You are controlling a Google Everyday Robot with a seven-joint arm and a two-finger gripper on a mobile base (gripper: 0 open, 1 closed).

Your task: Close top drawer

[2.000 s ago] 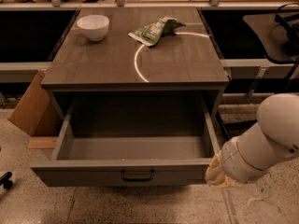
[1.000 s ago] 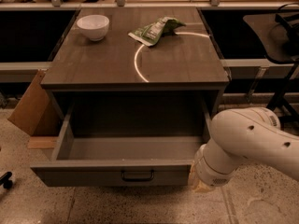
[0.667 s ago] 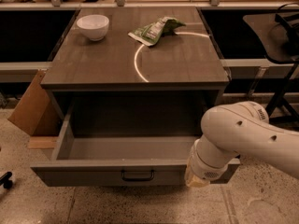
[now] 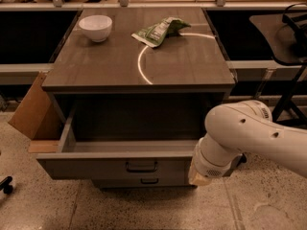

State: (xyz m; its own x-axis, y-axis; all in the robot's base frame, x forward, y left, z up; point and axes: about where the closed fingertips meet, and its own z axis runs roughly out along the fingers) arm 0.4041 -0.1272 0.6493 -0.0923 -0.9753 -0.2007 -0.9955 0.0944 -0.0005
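The top drawer [image 4: 96, 167] of the grey cabinet stands pulled out, its deep grey box empty. Its small black loop handle [image 4: 141, 166] sits at the centre of the flat front. My white arm [image 4: 249, 138] reaches in from the right. Its wrist end with the gripper [image 4: 199, 178] rests at the right end of the drawer front and covers that corner. Below, a strip of the second drawer [image 4: 149, 181] with its handle shows.
A white bowl [image 4: 95, 28] and a green snack bag [image 4: 159, 31] lie on the cabinet top [image 4: 182, 66]. A cardboard box [image 4: 31, 114] leans at the cabinet's left side. A black stand [image 4: 288, 56] is at the right, and a black caster [image 4: 5, 185] at the lower left.
My arm has swung left to the right end of the drawer front. The drawer front has moved back a little toward the cabinet, uncovering the second drawer's handle.
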